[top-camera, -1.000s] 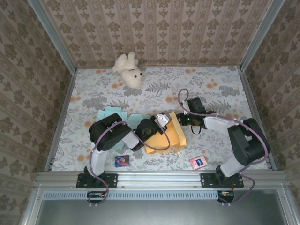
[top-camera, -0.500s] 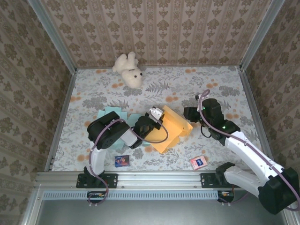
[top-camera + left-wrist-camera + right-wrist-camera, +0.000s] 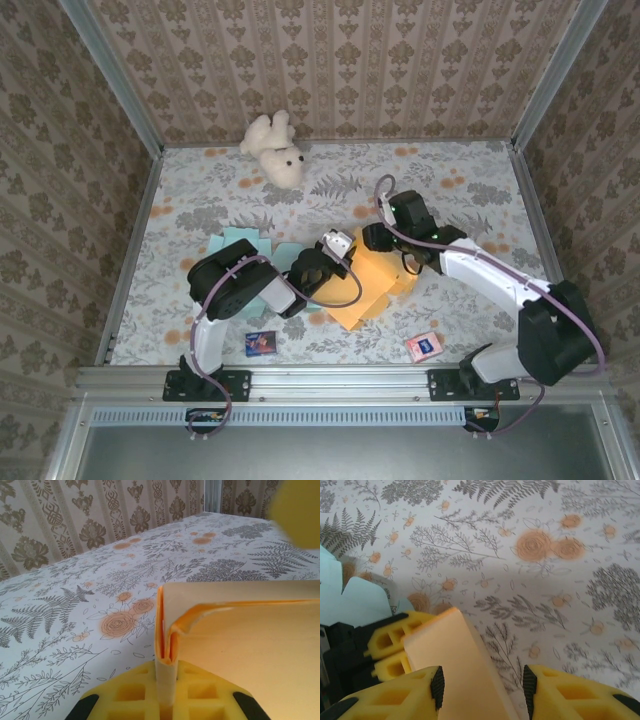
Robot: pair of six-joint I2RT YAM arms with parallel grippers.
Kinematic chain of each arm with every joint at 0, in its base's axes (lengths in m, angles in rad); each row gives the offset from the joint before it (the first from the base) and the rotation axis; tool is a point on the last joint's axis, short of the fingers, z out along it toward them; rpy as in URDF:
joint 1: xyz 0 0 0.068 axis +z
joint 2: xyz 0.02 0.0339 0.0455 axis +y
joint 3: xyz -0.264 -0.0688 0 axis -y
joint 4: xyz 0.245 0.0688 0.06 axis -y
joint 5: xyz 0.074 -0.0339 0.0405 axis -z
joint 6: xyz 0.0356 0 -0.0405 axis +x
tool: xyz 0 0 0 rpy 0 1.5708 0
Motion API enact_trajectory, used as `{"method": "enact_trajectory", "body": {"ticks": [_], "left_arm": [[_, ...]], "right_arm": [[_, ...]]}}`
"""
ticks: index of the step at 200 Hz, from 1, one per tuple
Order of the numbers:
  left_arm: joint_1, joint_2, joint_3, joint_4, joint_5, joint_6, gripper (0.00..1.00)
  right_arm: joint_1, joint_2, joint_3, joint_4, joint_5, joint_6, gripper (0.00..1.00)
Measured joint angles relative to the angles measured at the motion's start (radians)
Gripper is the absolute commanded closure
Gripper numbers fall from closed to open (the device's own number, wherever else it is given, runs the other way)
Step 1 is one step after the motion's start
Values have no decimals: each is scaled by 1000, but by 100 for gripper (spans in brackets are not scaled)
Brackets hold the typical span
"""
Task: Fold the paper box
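**Item:** paper box (image 3: 368, 292), orange, part-folded, on table (image 3: 480, 190).
**Left end effector** (image 3: 166, 672): pressed together, pinching the box's doubled wall edge. The box extends ahead and to its right.
**Right end effector** (image 3: 482, 692): fingers spread, a raised panel standing beyond and below them.
**Handling:** anchor with the left pinch, close the right squarely on the panel, and fold along the crease without twisting.

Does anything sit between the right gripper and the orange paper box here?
Nothing visible does. The right gripper is open, its fingers empty above the paper box; the left gripper is shut on an edge of it.
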Motion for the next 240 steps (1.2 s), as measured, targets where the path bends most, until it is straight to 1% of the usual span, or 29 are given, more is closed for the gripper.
{"method": "enact_trajectory", "body": {"ticks": [63, 103, 126, 158, 174, 192, 214, 240], "left_arm": [[2, 19, 13, -26, -4, 0, 100], [2, 21, 21, -33, -30, -1, 100], [2, 21, 21, -35, -34, -1, 100], [2, 21, 21, -34, -32, -1, 100], [0, 21, 22, -28, -33, -1, 100], [0, 21, 22, -26, -39, -2, 100], [0, 21, 21, -25, -63, -13, 100], [-1, 20, 8, -22, -130, -54, 100]], "right_arm": [[1, 117, 19, 62, -25, -48, 52], [2, 127, 18, 89, -18, -73, 52], [6, 127, 18, 91, 5, -87, 52], [7, 106, 6, 95, 5, -79, 51], [7, 67, -13, 88, 0, -55, 51], [10, -12, -35, 64, 5, -15, 51], [19, -168, -63, 41, 30, 34, 51], [33, -389, -124, 32, 90, 83, 51]]}}
